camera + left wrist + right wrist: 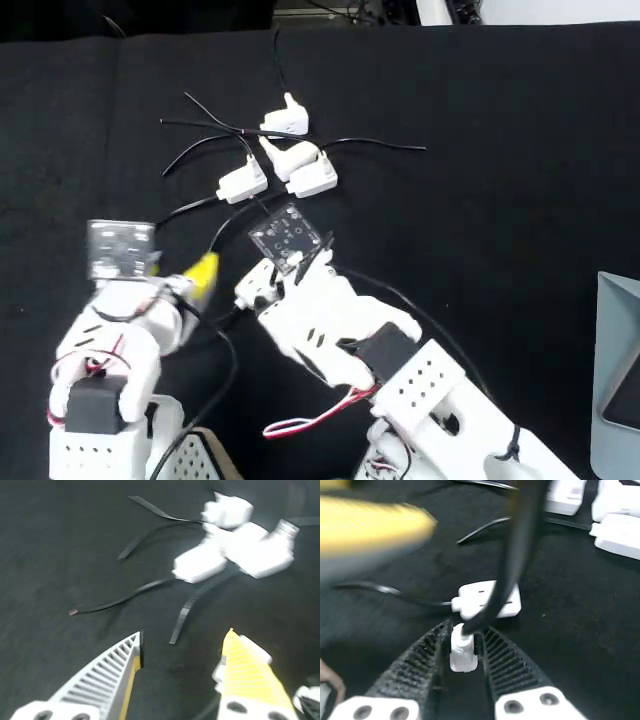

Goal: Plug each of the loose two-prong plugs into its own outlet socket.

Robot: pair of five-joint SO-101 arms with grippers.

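Observation:
My right gripper has its black fingers shut on a small white two-prong plug, and the plug's black cable runs away from it. Just past the plug lies a white outlet socket with its own black lead. From above, the right gripper sits at the table's middle with that white piece at its tip. My left gripper is open, one finger grey and one yellow, over bare cloth. Beyond it lies a cluster of white plugs and sockets; the high view shows this cluster farther back.
Loose black cables spread around the cluster on the black cloth. The left gripper's yellow finger hangs close beside the right gripper. A grey bin stands at the right edge.

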